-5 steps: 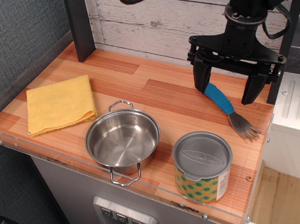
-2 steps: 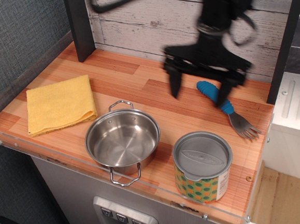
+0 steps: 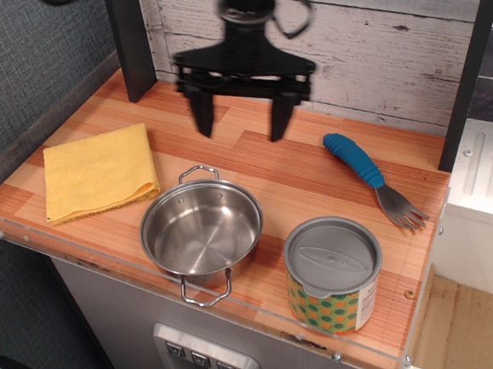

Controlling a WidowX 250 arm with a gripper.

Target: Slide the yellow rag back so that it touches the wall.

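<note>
The black pincer (image 3: 242, 123) hangs spread and empty behind the round, empty steel pan (image 3: 201, 231), the fuzzy folded yellow rag (image 3: 99, 172) lying flat left of the pan on the striped wooden desk (image 3: 297, 176), apart from the whitewashed plank wall (image 3: 372, 46).

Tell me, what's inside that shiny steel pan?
Nothing: the steel pan shows only its bare, reflective bottom. The near inner wall is hidden by the rim. The open pincer hangs behind it, holding nothing.
</note>
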